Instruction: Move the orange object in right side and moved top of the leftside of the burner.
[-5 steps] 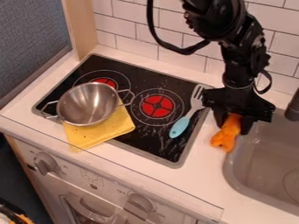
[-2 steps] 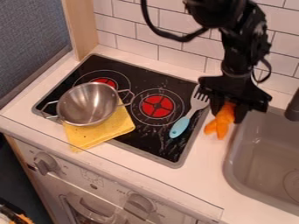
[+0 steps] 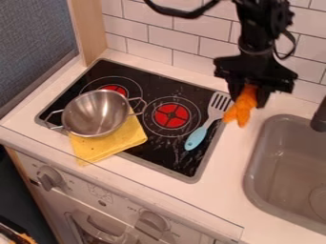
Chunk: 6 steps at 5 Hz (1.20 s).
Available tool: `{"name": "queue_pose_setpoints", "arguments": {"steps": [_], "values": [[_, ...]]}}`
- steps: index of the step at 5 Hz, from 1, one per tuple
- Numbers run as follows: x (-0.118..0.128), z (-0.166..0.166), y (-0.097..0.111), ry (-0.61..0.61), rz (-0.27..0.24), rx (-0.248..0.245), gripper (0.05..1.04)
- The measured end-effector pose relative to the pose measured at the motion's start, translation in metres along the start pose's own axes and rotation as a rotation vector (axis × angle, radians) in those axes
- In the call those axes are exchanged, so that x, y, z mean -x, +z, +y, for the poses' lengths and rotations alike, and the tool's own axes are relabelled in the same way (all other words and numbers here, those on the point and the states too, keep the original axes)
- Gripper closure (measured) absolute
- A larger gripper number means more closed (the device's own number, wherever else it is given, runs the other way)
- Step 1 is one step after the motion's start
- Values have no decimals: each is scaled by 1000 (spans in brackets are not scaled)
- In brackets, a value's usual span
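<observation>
The black gripper (image 3: pixel 249 99) hangs at the upper right, past the right edge of the stove's black burner plate (image 3: pixel 175 155). It is shut on the orange object (image 3: pixel 240 107), a soft-looking lumpy piece whose lower part dangles below the fingers; its top is hidden between them. The orange object appears raised above the counter, just right of the spatula's slotted head. Two red burner discs show on the plate, one in the middle (image 3: pixel 171 116) and one at the upper left (image 3: pixel 115 89), the latter partly covered by the pot.
A metal pot (image 3: pixel 96 113) stands on the left of the stove, partly over a yellow cloth (image 3: pixel 109 141). A blue-handled spatula (image 3: pixel 196 137) lies along the plate's right side. The grey sink (image 3: pixel 286 171) is at the right, with a dark faucet (image 3: pixel 320 116) beside it.
The gripper has moved up, away from the counter's front, carrying the orange object with it. The slotted head of the spatula is now more exposed. Pot and cloth have stayed put.
</observation>
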<state>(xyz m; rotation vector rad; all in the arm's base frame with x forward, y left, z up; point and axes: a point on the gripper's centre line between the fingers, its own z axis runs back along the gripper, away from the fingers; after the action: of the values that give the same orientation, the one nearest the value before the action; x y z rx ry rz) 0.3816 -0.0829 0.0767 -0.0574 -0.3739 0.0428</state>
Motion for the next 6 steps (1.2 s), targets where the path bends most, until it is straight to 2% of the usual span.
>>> {"name": "queue_pose_setpoints", "arguments": {"steps": [1, 3, 5, 6], "values": [[-13, 29, 11, 54, -13, 0, 615], [-31, 104, 23, 140, -36, -59, 615], [-26, 168, 29, 200, -41, -106, 615], [-16, 195, 22, 225, -10, -128, 615]]}}
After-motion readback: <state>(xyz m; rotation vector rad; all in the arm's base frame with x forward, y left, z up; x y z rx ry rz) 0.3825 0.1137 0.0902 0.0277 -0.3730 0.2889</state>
